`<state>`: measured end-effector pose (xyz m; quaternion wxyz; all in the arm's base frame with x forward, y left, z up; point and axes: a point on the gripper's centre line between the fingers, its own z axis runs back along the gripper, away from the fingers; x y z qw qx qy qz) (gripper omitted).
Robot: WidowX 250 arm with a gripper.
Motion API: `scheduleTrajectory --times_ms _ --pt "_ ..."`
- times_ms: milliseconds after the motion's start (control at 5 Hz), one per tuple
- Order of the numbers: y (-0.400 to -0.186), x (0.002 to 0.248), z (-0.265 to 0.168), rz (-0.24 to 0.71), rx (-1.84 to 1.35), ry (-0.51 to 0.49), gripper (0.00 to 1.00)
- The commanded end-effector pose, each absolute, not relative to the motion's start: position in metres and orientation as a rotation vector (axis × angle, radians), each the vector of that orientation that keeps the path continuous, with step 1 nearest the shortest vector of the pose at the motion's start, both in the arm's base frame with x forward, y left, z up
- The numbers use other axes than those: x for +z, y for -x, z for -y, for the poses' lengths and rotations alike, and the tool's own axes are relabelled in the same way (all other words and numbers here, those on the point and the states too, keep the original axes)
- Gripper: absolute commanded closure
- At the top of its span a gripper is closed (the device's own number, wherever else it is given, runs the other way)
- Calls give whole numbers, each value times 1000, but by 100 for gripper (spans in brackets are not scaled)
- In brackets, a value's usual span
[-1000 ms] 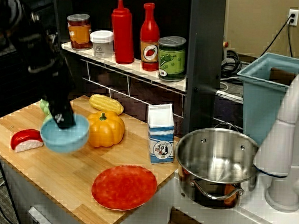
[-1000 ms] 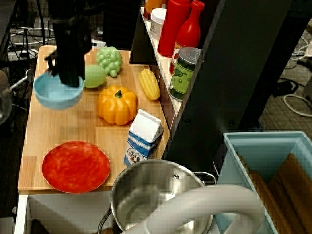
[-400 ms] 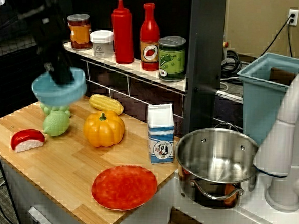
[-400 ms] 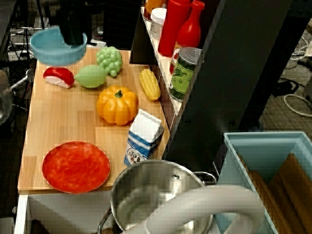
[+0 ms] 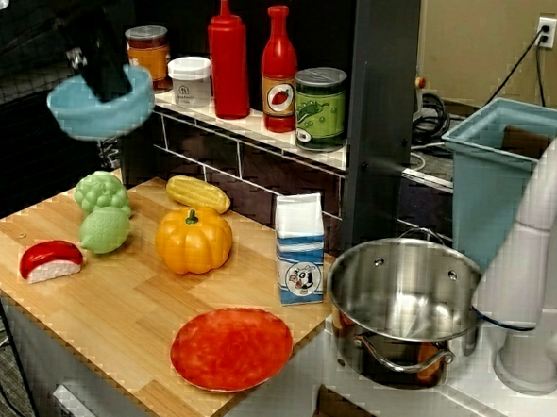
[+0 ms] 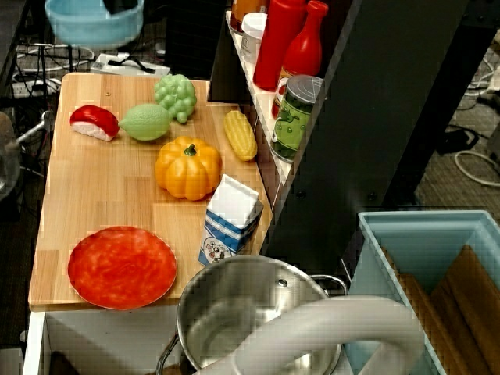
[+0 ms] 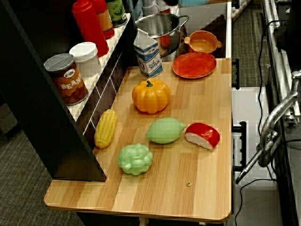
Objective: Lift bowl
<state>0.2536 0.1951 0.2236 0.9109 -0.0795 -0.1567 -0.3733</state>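
Note:
The light-blue bowl [image 5: 97, 109] hangs in the air well above the counter's left end, about level with the shelf. My black gripper [image 5: 105, 75] is shut on its rim from above, with the arm running up out of the picture. In the view from above, the bowl [image 6: 92, 21] sits at the top left edge, past the counter's far end, and the gripper [image 6: 122, 5] is cut off by the frame. The view from the counter's end shows a sliver of the bowl at the top edge.
On the wooden counter [image 5: 111, 321] lie an orange pumpkin [image 5: 193, 241], corn [image 5: 198, 193], green grapes [image 5: 102, 191], a green lemon [image 5: 104, 229], a red-and-white piece [image 5: 51, 259], a red plate [image 5: 232, 347] and a milk carton [image 5: 300, 249]. A steel pot [image 5: 404, 296] stands right. A shelf [image 5: 237, 121] holds bottles and cans.
The gripper has carried the bowl almost straight up, from just above the counter beside the pumpkin to shelf height. The green lemon and the red piece under it now show.

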Motion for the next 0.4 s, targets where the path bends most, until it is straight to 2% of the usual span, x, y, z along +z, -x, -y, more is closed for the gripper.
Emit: scheduleTrajectory --times_ms 0,200 --pt "-257 248 -204 345 -768 133 100" --pt "-259 249 -207 350 -761 135 100"
